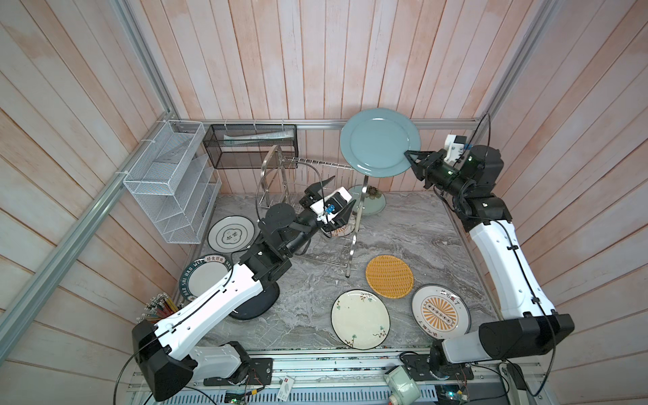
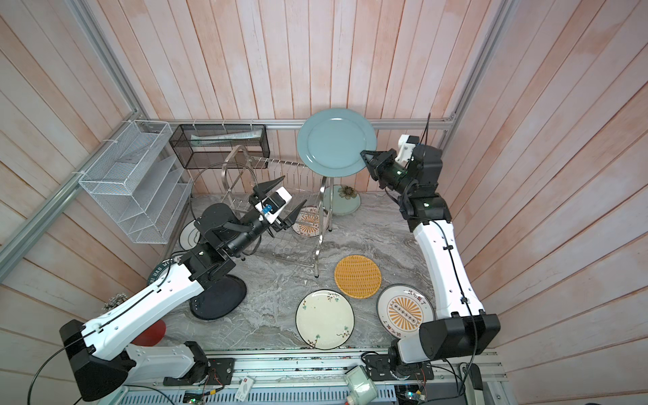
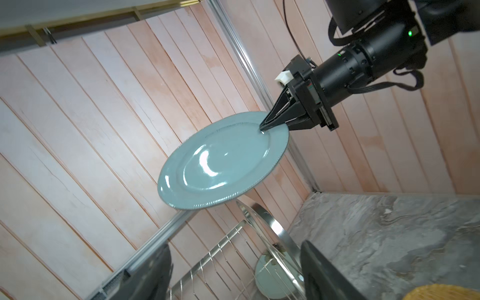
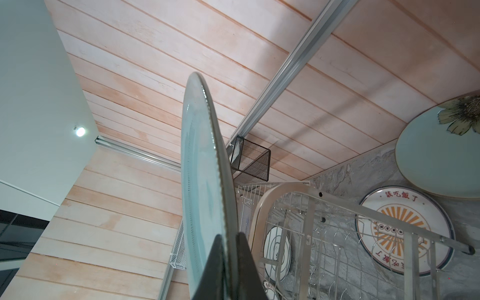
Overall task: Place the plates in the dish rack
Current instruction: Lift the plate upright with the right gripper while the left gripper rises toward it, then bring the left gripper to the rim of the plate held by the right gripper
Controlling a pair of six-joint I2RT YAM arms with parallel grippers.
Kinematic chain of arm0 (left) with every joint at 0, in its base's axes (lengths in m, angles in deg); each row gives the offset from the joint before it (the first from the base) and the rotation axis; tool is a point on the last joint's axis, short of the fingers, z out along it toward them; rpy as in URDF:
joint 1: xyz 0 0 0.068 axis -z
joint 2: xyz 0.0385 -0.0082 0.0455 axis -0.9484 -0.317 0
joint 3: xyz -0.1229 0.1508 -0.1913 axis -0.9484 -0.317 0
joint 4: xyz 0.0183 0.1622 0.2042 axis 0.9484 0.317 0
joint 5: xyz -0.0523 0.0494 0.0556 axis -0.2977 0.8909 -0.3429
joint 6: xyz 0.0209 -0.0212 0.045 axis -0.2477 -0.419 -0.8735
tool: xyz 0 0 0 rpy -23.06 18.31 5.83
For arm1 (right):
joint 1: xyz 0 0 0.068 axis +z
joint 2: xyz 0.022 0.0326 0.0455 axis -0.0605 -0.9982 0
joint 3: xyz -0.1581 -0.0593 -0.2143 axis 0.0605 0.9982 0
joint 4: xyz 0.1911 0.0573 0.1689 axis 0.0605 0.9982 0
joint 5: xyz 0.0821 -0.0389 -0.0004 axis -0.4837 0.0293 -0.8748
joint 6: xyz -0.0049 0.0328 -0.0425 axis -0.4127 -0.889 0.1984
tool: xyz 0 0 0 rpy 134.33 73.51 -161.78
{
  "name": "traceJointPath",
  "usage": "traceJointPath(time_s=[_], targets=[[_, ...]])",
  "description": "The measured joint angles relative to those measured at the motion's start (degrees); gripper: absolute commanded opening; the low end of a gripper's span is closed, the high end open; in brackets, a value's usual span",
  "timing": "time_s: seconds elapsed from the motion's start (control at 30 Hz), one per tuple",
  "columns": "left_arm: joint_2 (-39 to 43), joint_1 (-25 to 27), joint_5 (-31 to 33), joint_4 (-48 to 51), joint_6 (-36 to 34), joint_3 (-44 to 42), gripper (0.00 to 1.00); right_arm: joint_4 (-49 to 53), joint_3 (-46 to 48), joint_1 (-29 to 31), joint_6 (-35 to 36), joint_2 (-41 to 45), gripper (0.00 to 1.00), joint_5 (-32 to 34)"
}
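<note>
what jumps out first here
A round grey-blue plate hangs in the air, pinched at its rim by the right gripper, above one end of the shiny steel wire dish rack. The left gripper is open over the rack; a yellow woven-look plate lies flat on the grey marble tabletop.

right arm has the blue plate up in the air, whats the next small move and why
Probably ease the right end effector toward the left one to hand the plate over: it is shut on the rim of the grey-blue plate, which hangs above the rack, and the left end effector is open and empty.
</note>
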Motion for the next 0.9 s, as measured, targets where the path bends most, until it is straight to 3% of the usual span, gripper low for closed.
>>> traceJointPath(time_s=[0.43,0.63,0.9], targets=[[-3.28,0.61,11.74,-10.01,-24.98,-0.44,0.67,6.47,-7.74,11.76,2.34,-6.69,0.0,3.65],[-2.91,0.63,13.07,-9.38,-28.85,-1.46,0.66,8.63,-10.27,12.63,3.08,-7.78,0.0,4.55],[1.79,0.68,11.13,-2.32,-27.82,-3.76,0.67,9.97,-13.6,14.4,3.67,-9.22,0.0,6.12]])
